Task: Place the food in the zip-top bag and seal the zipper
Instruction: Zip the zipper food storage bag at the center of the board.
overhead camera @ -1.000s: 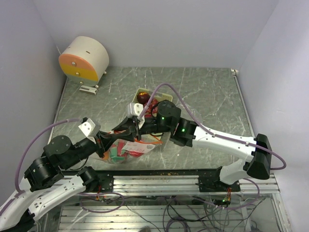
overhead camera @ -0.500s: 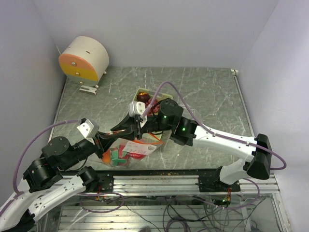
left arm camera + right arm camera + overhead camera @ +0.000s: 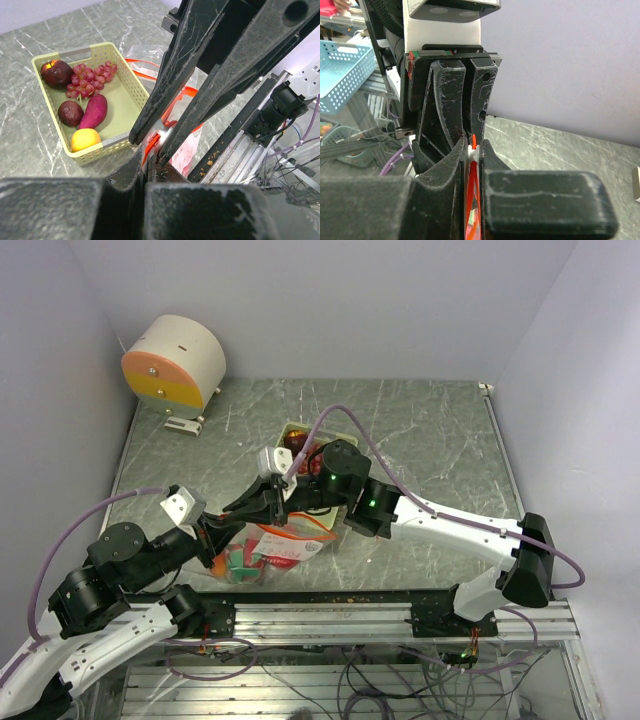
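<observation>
Left hand (image 3: 146,170): clenched. Its fingertips pinch the orange-red zipper (image 3: 470,205) strip of the zip-top bag (image 3: 278,545), holding that edge raised off the bench (image 3: 30,145).

Right hand (image 3: 160,141): fingers drawn together on the same strip, directly opposite the left hand and tip to tip with it. A small white piece sits between its fingertips on the strip. The right wrist view confirms the strip is nipped between the two pads, with no gap showing.

Bag: it hangs below and to the right of the left hand's fingertips, its lower part resting on the bench. Colours show through the film; whether they are print or contents cannot be told.

Food: in the tray (image 3: 132,82), ahead and to the right of the left hand and just beside the bag. Noted in the tray: red apple (image 3: 56,72), grape bunch (image 3: 90,77), purple sweet potato (image 3: 94,111), dark round fruit (image 3: 70,112), orange (image 3: 85,139). Neither hand touches any of these pieces.
</observation>
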Available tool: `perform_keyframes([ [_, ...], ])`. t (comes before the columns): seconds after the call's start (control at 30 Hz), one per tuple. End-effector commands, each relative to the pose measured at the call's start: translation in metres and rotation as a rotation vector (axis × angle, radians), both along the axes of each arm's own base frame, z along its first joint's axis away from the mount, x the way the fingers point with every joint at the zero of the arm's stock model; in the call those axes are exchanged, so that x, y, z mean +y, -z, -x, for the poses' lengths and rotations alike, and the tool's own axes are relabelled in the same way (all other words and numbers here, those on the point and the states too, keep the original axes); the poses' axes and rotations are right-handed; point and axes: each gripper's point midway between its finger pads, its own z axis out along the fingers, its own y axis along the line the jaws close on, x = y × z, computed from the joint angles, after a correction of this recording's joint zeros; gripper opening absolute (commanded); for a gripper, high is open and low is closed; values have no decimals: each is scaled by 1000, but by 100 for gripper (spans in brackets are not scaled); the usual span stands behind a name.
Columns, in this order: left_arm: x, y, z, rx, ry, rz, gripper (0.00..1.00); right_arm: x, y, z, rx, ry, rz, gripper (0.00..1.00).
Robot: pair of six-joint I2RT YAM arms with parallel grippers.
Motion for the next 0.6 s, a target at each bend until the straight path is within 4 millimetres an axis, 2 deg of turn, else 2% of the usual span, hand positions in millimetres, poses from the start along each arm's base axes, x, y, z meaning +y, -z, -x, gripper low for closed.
perform_keyframes([
  [0.0, -2, -27, 3, -60, 20, 73, 7, -3, -11, 1, -12, -3, -27, 3],
  [0.2, 0, -28, 3, -65, 12, 72, 7, -7, -11, -1, -8, 8, -26, 5],
  [0.37, 1, -29, 2, -68, 10, 71, 7, -12, -8, 0, -7, 3, -21, 20],
  [0.57, 0, -30, 2, -70, 10, 72, 7, -16, -9, -2, -3, 8, -32, 25],
])
